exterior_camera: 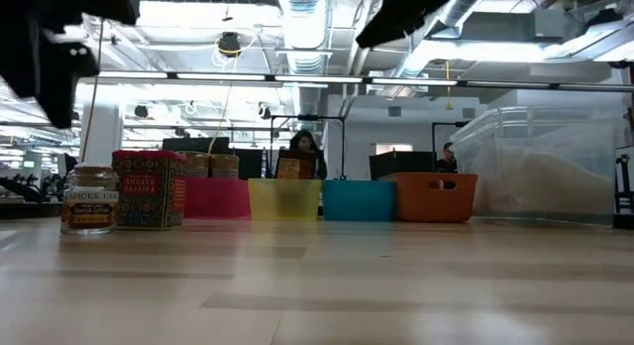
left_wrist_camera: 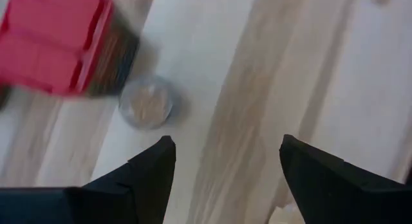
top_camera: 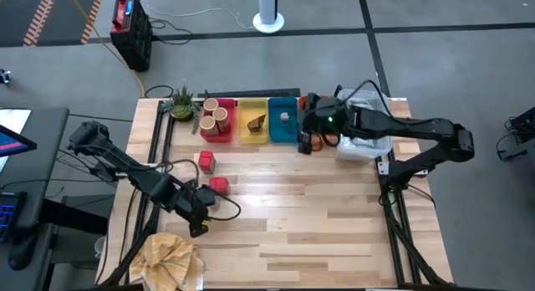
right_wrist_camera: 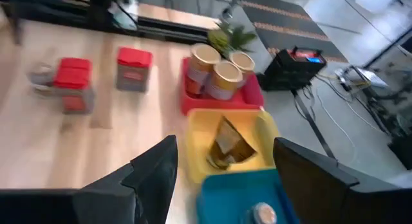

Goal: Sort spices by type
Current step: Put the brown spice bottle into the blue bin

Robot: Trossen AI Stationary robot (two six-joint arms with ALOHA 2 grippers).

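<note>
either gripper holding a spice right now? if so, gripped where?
Nothing is held. The left gripper is open over bare table beside a small jar; the right gripper is open above the bins.

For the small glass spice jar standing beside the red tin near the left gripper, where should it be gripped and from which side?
Probably from above, across its round body just below the lid. The small jar stands upright, its clear lid facing the open left gripper. The red paprika tin sits close on one side, so set the fingers across the free sides.
</note>
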